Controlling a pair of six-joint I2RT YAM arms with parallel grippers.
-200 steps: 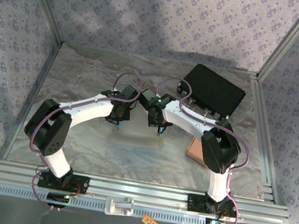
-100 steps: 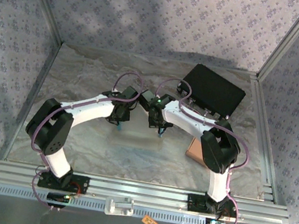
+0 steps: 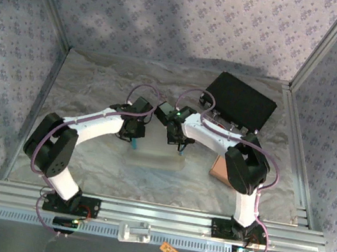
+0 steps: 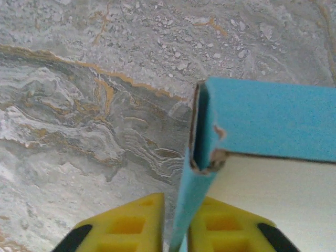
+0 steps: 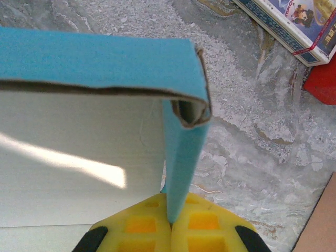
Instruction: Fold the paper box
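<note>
Paper box (image 3: 153, 157) mid-surface (image 3: 97, 88), likely light and easily creased, best pinched by its thin walls; right gripper (image 5: 170, 231) clamped on one wall, left gripper (image 4: 176, 233) straddling another, clamp unclear.

Black case (image 3: 242, 102) at back right, brown cardboard (image 3: 217, 170) nearer; marbled tabletop (image 3: 97, 88), patterned walls (image 3: 175, 11)

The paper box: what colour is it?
Blue walls, white floor inside; the paper box shows best in the right wrist view.
</note>
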